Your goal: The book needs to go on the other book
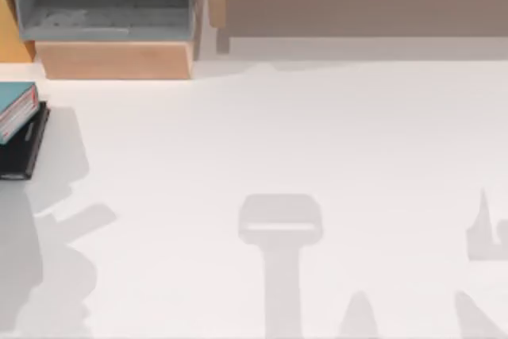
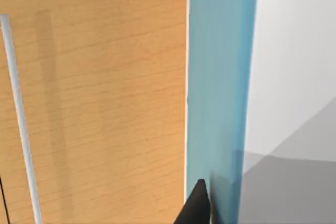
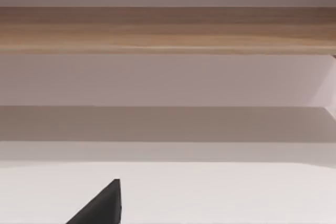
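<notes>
Item: my left gripper (image 2: 202, 203), one dark fingertip close to the lens, touching or just beside the teal book (image 2: 220, 77); whether the fingers were spread I could not tell. The book (image 1: 16, 107) lay at the table's (image 1: 278, 140) left edge, on top of the other book (image 1: 24, 148), tilted slightly. I judged it stiff, fairly light and smooth-covered, best pinched across cover and pages at a long edge. Right gripper (image 3: 102, 205): parked facing a wooden shelf (image 3: 168, 30).

white table (image 1: 278, 140) carries the black-brown book (image 1: 24, 148) at its left edge.
</notes>
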### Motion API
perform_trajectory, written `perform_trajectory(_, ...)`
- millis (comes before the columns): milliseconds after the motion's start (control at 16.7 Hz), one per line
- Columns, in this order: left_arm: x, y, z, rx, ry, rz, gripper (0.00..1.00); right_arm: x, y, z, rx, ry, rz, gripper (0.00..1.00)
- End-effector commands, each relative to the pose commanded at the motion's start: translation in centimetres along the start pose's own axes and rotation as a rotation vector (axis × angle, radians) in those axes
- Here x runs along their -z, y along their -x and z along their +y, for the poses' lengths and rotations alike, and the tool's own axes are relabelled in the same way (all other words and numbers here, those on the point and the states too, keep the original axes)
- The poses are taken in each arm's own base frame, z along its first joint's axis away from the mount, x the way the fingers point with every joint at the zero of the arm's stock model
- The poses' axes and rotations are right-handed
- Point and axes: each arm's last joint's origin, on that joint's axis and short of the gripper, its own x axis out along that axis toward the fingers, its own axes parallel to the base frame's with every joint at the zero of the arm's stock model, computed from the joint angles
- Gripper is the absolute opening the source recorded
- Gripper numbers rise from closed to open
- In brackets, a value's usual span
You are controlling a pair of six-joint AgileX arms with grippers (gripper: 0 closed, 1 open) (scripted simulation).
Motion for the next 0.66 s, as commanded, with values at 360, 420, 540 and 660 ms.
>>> perform_trajectory(360, 0.0, 0.0, 0.0, 0.0, 0.0, 0.0, 1.0, 0.0, 0.0, 0.0, 0.0, 0.0, 0.0, 1.0)
perform_trajectory(420, 0.0, 0.0, 0.0, 0.0, 0.0, 0.0, 1.0, 0.0, 0.0, 0.0, 0.0, 0.0, 0.0, 1.0)
perform_trajectory(540, 0.0, 0.0, 0.0, 0.0, 0.0, 0.0, 1.0, 0.0, 0.0, 0.0, 0.0, 0.0, 0.0, 1.0)
perform_trajectory(660, 0.0, 0.0, 0.0, 0.0, 0.0, 0.0, 1.0, 0.0, 0.0, 0.0, 0.0, 0.0, 0.0, 1.0)
